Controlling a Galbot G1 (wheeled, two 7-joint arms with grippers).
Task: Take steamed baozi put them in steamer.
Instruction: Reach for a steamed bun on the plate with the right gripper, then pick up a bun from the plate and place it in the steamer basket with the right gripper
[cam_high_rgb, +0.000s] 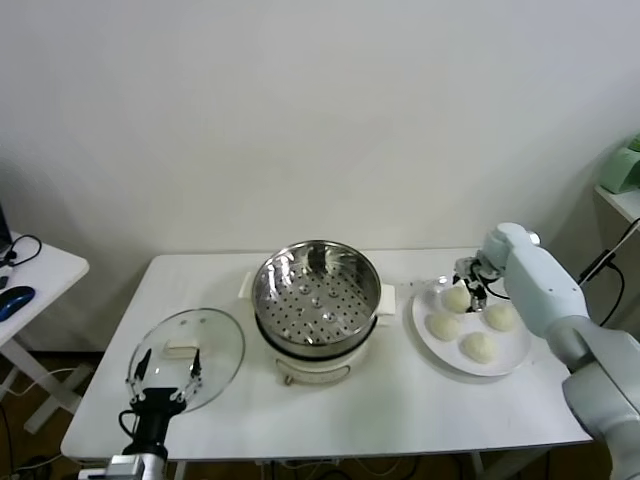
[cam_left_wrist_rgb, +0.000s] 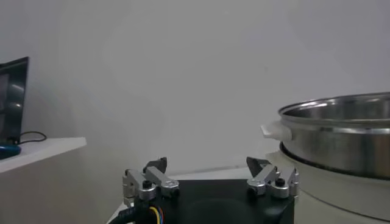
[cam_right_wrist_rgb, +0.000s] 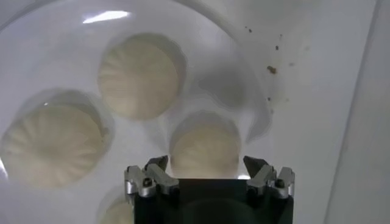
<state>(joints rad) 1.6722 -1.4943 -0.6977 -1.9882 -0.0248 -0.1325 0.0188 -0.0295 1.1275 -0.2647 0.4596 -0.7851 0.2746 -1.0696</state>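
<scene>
Several cream-white steamed baozi lie on a white plate at the right of the table. My right gripper hovers open just above the farthest baozi. In the right wrist view that baozi sits between the spread fingertips of the right gripper, and I cannot tell whether they touch it. Three more baozi lie nearer the front. The steamer, a shiny perforated steel basket on a white base, stands empty at the table's middle. My left gripper waits open near the front left edge, holding nothing.
A flat round glass lid lies left of the steamer, under the left gripper. The steamer's rim is well to the right of the left gripper. A small white side table with a blue mouse stands at far left.
</scene>
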